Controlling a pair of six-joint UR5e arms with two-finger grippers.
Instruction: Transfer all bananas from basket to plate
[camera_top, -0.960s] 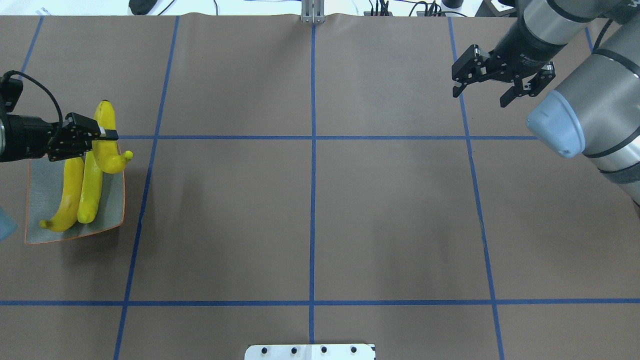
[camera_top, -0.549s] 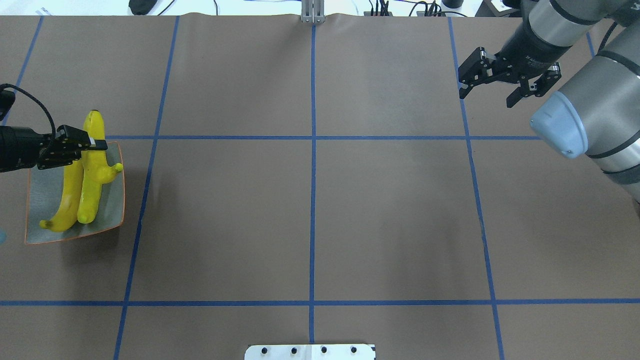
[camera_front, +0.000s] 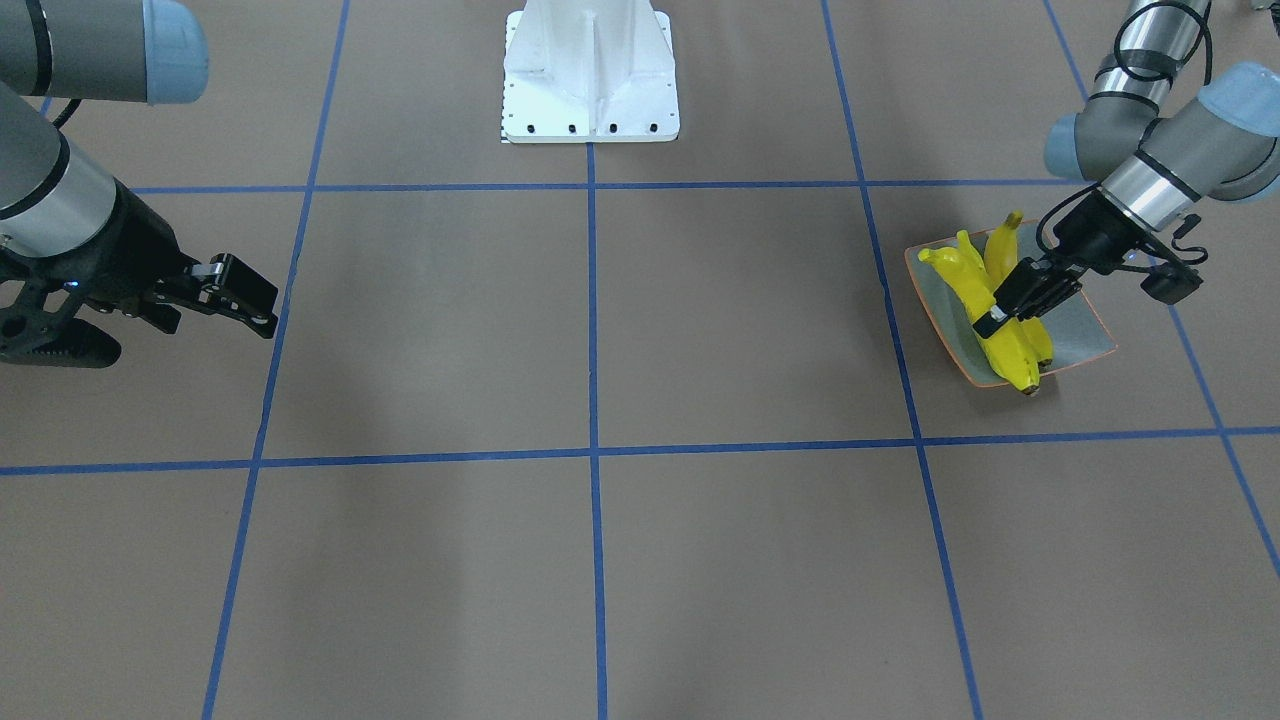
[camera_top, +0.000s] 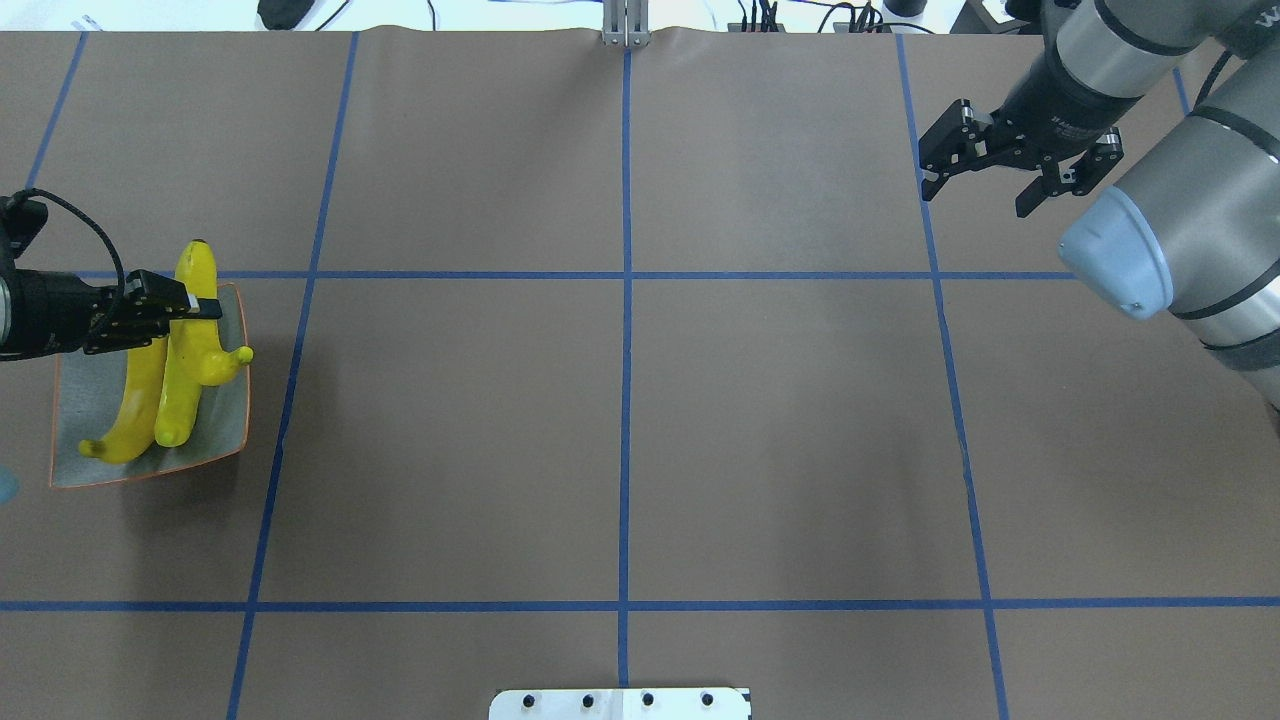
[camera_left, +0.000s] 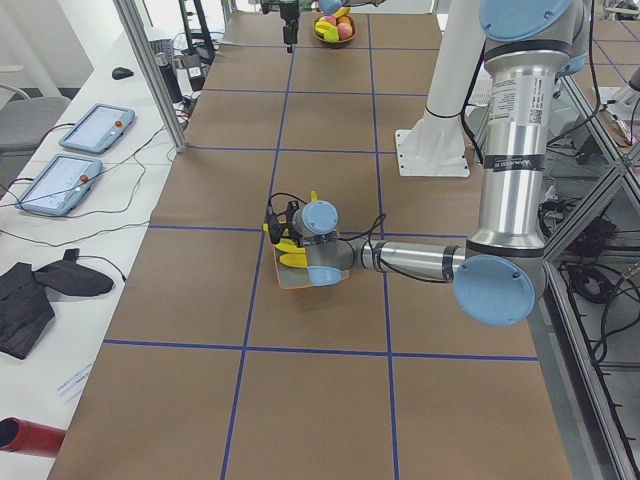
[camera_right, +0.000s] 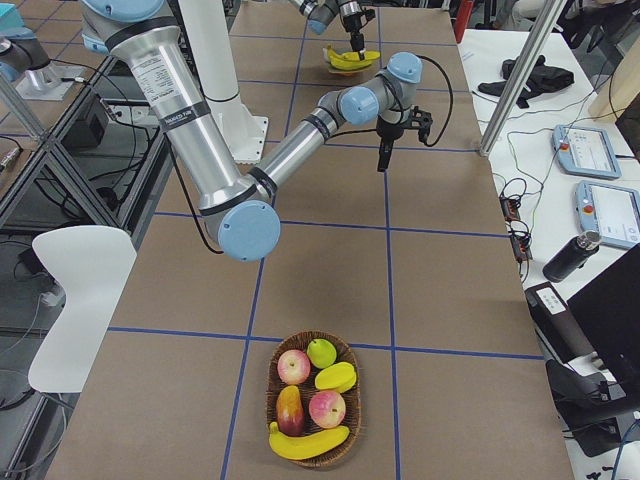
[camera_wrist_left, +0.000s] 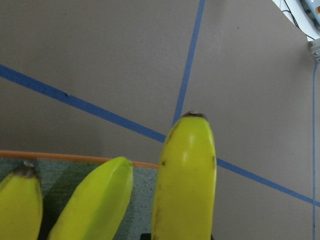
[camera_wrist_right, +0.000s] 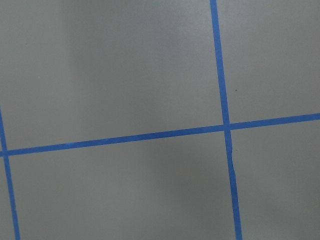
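- The plate holds two bananas lying side by side and touching: a golden banana and a paler banana. Their long axes run from the robot-side rim of the plate toward its far rim.
- A third banana, the held banana, is aligned roughly the same way. Its dark tip projects past the far rim of the plate and its stem end lies over the rim facing the table centre. Contact with the plate cannot be confirmed.
- The left gripper is clamped across the middle of the held banana.
- Around the plate, the brown table cover is bare. A blue tape line passes just beyond the far rim.
- The left wrist view shows the held banana's tip over the tape beyond the orange rim.
- The right gripper is well apart from the plate, spread wide and holding nothing.
- The basket, farthest from the plate, appears only in the side views. It holds a fourth banana among other fruit.
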